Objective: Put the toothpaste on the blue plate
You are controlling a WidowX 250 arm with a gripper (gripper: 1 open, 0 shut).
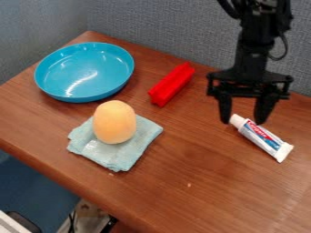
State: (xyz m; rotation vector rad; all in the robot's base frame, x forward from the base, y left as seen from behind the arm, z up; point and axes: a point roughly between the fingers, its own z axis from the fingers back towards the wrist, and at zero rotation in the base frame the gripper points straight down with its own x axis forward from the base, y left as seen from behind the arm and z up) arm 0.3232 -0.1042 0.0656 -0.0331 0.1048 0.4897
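Observation:
The toothpaste [263, 137] is a small white tube with red and blue print, lying flat at the right of the wooden table. My gripper [249, 109] hangs just above its left end, pointing down, jaws open with nothing between the fingers [227, 106]. The blue plate [84, 71] is a round turquoise dish at the far left of the table, well away from the gripper.
A red rectangular block [172, 84] lies between the plate and the gripper. An orange egg-shaped object [115, 121] rests on a pale teal cloth [113, 143] near the front. The table's front edge [145, 205] runs diagonally below.

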